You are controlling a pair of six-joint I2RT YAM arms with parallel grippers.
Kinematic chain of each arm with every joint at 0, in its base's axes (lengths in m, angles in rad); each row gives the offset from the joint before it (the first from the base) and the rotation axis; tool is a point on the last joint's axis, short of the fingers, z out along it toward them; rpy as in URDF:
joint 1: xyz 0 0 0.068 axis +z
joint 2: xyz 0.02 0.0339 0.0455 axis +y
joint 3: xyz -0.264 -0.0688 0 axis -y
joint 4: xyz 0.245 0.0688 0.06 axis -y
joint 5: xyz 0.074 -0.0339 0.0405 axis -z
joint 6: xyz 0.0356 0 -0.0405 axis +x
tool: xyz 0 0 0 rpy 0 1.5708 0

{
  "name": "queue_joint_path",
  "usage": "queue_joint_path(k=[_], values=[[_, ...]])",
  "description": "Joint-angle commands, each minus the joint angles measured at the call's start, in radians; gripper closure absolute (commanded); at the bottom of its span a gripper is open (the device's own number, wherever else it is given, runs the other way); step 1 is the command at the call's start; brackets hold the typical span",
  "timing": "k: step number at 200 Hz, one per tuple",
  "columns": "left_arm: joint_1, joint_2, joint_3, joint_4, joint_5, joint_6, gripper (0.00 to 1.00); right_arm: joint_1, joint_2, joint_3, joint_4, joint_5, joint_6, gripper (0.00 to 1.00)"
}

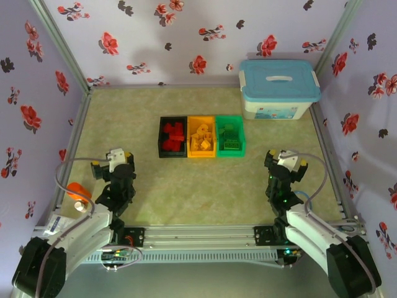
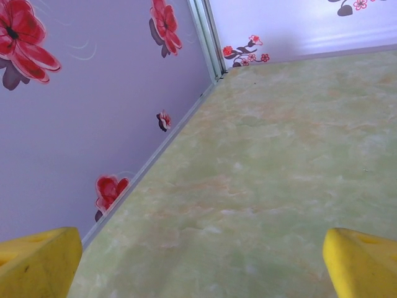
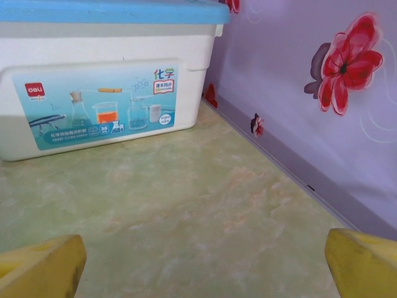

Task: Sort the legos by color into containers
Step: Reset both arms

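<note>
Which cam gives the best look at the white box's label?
Right wrist: the white box sits close, its label large and sharp. Top external shows the whole box, label tiny.

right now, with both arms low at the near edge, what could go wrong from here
1. The orange cylinder sits right beside the left arm; an outward swing could knock it away.
2. The black bin, yellow-orange bin and green bin sit edge to edge, full of legos; bumping one could shove all three or spill bricks across colours.
3. The white box sits ahead of the open right jaws; a straight reach could hit it.
</note>
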Motion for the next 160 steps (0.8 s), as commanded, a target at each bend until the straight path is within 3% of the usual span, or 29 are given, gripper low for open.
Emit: queue_joint_path(k=[1, 87, 160], values=[[0.019, 0.015, -0.014, 0.074, 0.016, 0.007, 0.0, -0.011, 0.038, 0.012, 0.079, 0.012, -0.013, 0.01], [0.055, 0.149, 0.007, 0.193, 0.059, 0.028, 0.0, -0.033, 0.249, 0.052, 0.246, -0.021, -0.042, 0.01], [0.076, 0.235, 0.019, 0.285, 0.092, 0.056, 0.0, -0.054, 0.306, 0.058, 0.31, -0.037, -0.041, 0.01]])
